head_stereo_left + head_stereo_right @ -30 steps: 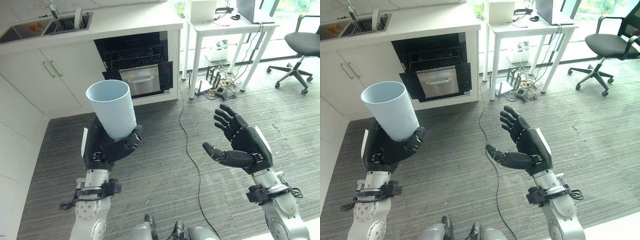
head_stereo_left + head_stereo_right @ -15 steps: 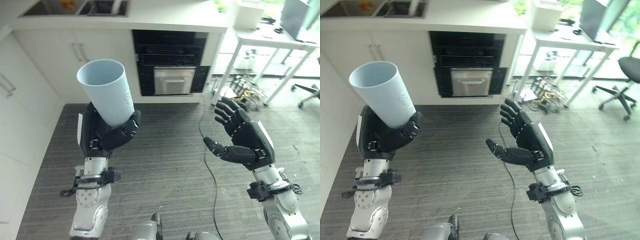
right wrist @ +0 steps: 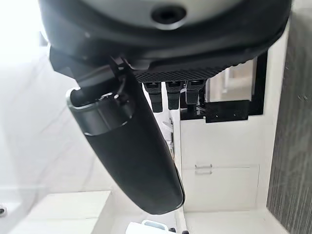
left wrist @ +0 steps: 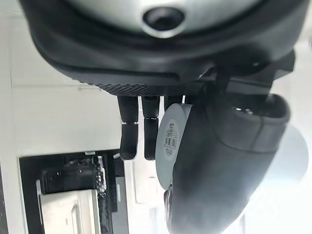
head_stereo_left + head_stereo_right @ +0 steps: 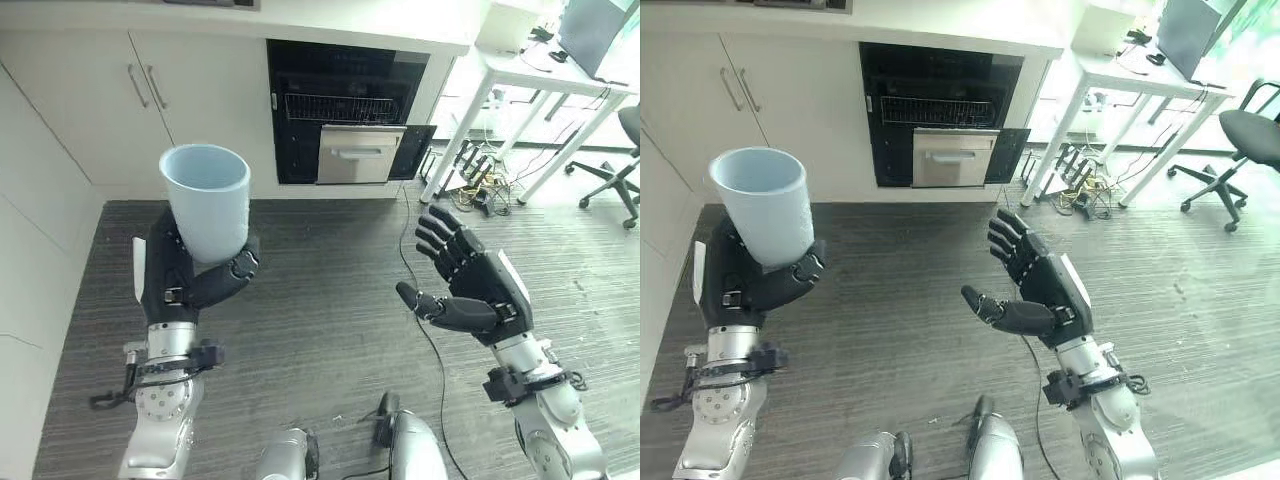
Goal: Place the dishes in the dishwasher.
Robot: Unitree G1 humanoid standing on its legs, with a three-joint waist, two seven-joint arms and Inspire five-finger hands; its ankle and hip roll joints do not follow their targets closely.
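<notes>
My left hand (image 5: 180,280) is curled round a pale blue cup (image 5: 207,200), holding it upright and mouth up at the left; the cup's base (image 4: 171,141) shows between my thumb and fingers in the left wrist view. My right hand (image 5: 478,295) hovers at the right, open, fingers spread and nothing in it. Straight ahead the dishwasher (image 5: 345,120) stands open in the white cabinets, its wire rack (image 5: 334,107) visible inside and its steel door (image 5: 360,167) hanging down.
White cabinets (image 5: 150,100) run along the left and back. A white desk (image 5: 545,95) with cables and power strips (image 5: 470,175) under it stands at the right, beside an office chair (image 5: 1245,135). Grey plank floor (image 5: 330,270) lies between me and the dishwasher.
The camera has swung, so the dishwasher now sits centred and closer. Both hands keep their pose, the left still holding the cup.
</notes>
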